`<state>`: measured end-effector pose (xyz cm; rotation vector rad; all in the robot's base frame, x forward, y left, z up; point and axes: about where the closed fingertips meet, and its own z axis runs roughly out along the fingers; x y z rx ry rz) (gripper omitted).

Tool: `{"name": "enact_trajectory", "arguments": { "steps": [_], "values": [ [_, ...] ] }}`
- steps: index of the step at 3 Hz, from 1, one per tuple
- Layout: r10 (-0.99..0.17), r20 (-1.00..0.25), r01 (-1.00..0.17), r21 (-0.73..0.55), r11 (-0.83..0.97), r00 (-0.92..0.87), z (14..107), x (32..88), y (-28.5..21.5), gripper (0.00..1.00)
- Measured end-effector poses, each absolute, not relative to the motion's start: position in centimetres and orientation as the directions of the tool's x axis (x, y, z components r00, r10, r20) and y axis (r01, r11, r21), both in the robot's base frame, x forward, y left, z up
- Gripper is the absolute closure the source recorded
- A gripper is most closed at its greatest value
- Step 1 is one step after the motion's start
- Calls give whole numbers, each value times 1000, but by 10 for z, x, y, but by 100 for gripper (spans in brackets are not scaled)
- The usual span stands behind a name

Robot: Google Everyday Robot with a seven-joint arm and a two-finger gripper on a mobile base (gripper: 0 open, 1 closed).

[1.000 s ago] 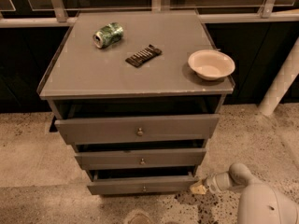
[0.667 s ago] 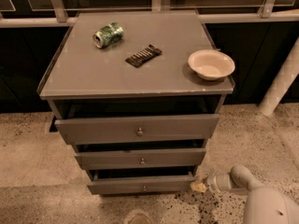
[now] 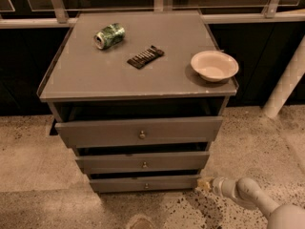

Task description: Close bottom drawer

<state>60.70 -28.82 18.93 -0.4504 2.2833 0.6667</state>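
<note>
On top of the cabinet lie, from the left, a green can, a dark flat packet and a pale bowl. All 3 drawers stand pulled out a bit. The bottom drawer is the lowest, near the floor, w/ a small knob in the middle; its front runs left-right. The gripper is low at the right end of this front, touching or just beside it; open or closed, I cannot tell. So the drawer lies left of the gripper. I think the push must go into the cabinet, not sideways.
</note>
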Motion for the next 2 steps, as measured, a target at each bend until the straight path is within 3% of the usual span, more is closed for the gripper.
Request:
{"name": "enact_trajectory", "arguments": {
  "steps": [2],
  "values": [
    [-113, -712, -475, 333, 815, -693, 188, 604, -292, 100]
  ]
}}
